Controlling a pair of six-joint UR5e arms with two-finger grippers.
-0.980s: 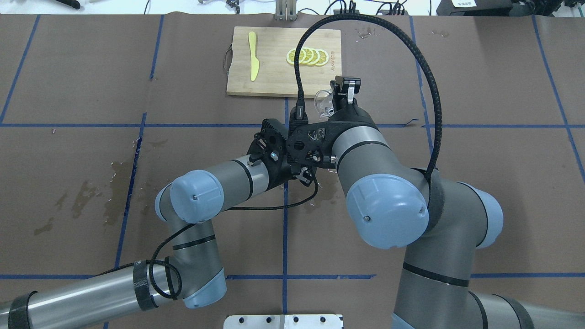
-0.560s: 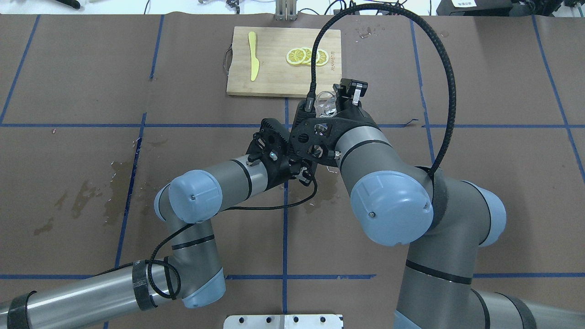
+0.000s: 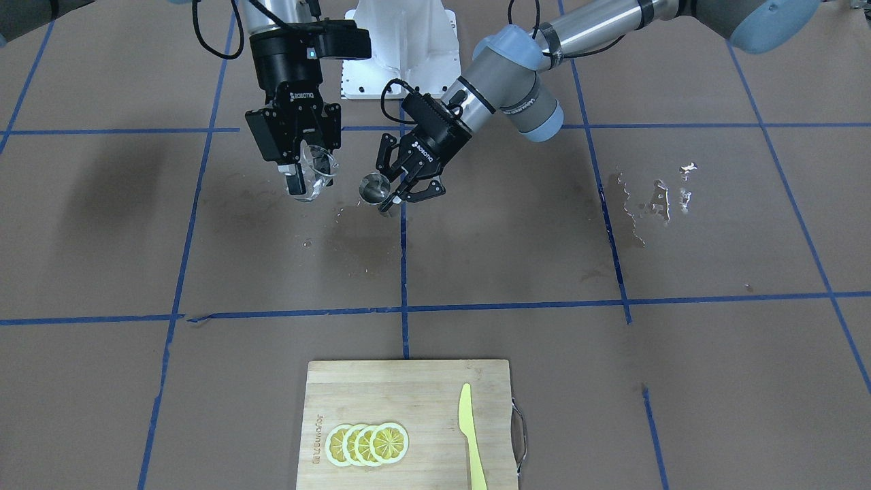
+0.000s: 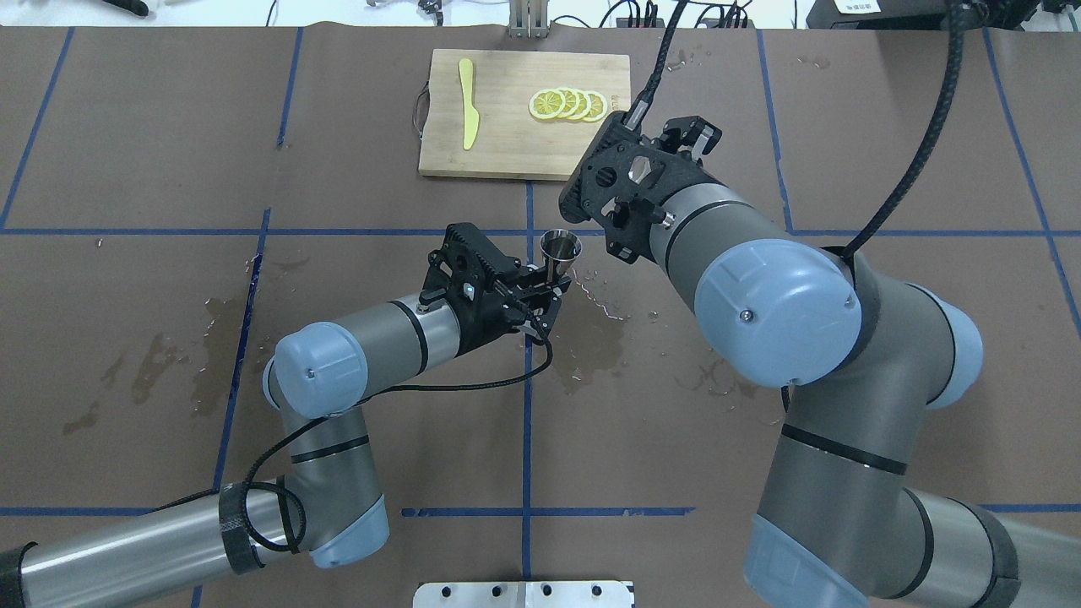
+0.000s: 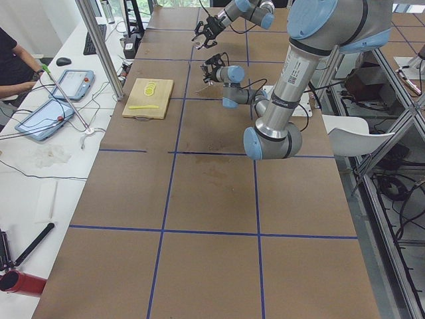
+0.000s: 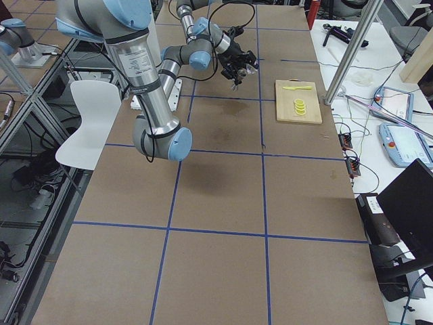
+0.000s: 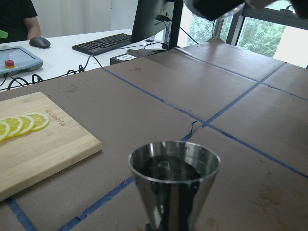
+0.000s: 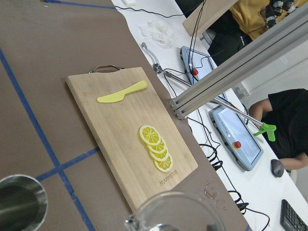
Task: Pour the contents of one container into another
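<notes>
My left gripper (image 3: 395,194) is shut on the steel jigger (image 3: 374,188), held upright well above the table near the middle blue line. The jigger (image 7: 174,179) stands at the lower middle of the left wrist view, dark liquid inside. My right gripper (image 3: 309,177) is shut on the clear glass cup (image 3: 316,171), a short way to the side of the jigger, apart from it and a little tilted. In the overhead view the jigger (image 4: 560,247) shows beside the left gripper (image 4: 547,284); the right wrist hides the cup. The right wrist view has the cup's rim (image 8: 175,211) and the jigger (image 8: 19,202).
A wooden cutting board (image 4: 507,143) with lemon slices (image 4: 567,105) and a yellow knife (image 4: 467,101) lies at the table's far side. Wet patches (image 4: 604,346) mark the brown paper under the arms and to the left (image 4: 211,355). A person (image 5: 13,60) sits beyond the far edge.
The right arm has drawn away to the right with the cup, off the left gripper. The jigger, hidden under it before, now shows. The left arm has shifted slightly.
</notes>
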